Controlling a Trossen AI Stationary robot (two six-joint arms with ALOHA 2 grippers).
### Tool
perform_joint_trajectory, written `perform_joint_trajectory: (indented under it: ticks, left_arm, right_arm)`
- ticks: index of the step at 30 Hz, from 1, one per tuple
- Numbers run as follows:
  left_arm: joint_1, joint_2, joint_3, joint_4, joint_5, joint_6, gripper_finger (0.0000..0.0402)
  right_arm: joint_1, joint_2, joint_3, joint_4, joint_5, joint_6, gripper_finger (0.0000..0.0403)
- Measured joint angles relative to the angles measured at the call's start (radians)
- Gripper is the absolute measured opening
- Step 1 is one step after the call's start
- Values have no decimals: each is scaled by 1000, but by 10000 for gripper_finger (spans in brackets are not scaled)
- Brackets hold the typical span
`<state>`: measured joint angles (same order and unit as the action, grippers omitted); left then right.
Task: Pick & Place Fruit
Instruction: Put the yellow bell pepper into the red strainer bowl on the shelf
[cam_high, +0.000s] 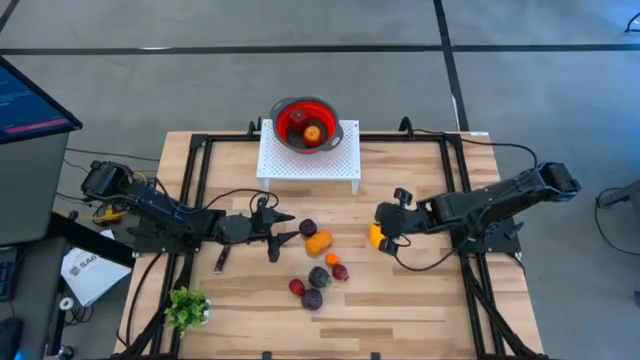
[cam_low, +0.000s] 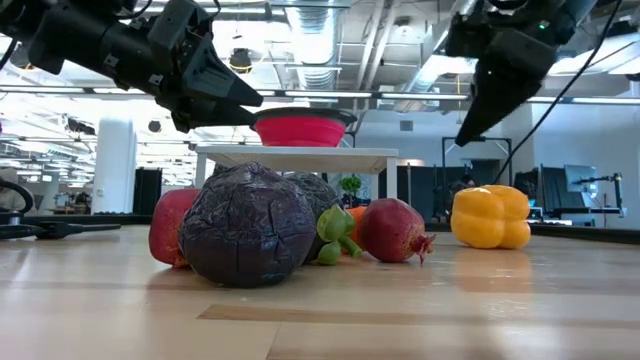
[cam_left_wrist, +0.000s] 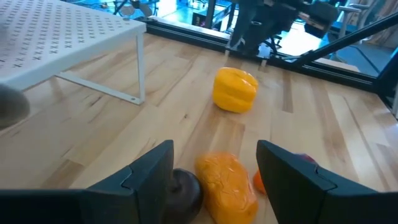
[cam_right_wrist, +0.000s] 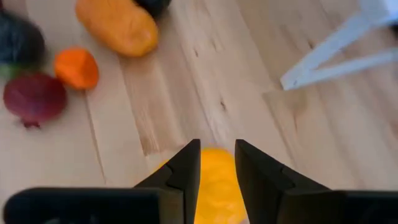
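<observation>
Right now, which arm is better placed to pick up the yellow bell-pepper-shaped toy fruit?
Right. Its end effector hangs directly over the yellow bell-pepper-shaped toy fruit; the left end effector sits by the elongated orange toy fruit, farther away.

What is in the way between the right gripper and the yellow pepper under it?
Nothing visible. The right gripper hangs just above the yellow pepper, fingers close together, with only air between them in the low view. The other fruit lies off toward the left gripper, which is open.

Bowl (cam_high: 306, 124) on rack (cam_high: 308, 160); fruit (cam_high: 318, 270) before it, between arms.
</observation>
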<state>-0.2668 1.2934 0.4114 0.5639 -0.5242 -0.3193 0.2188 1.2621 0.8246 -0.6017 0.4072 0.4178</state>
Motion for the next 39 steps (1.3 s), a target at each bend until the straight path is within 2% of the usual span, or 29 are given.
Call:
perform_joint_trajectory:
  ticks: [3,5,10,14,18,25,31,39]
  left_arm:
    - [0,0,0,0,0,0,222]
    - [0,0,0,-3,0,0,222]
    - [0,0,0,-3,0,0,222]
    - [0,0,0,-4,0,0,222]
    - [0,0,0,-5,1,1,222]
    - [0,0,-5,0,1,5,222]
    - [0,0,-44,1,1,-3,222]
    - [0,0,-86,17,-3,-34,222]
  right_arm:
    - [-23,2,13,-16,-52,100,109]
    - [-39,3,17,-27,-100,139,135]
    - [-80,2,19,-70,-217,234,244]
    - [-98,2,19,-120,-228,320,336]
    - [-106,2,19,-155,-227,426,390]
    - [-80,109,20,-149,-176,578,385]
    - [-66,227,20,-44,-165,625,387]
    - [-66,308,16,-52,-182,678,387]
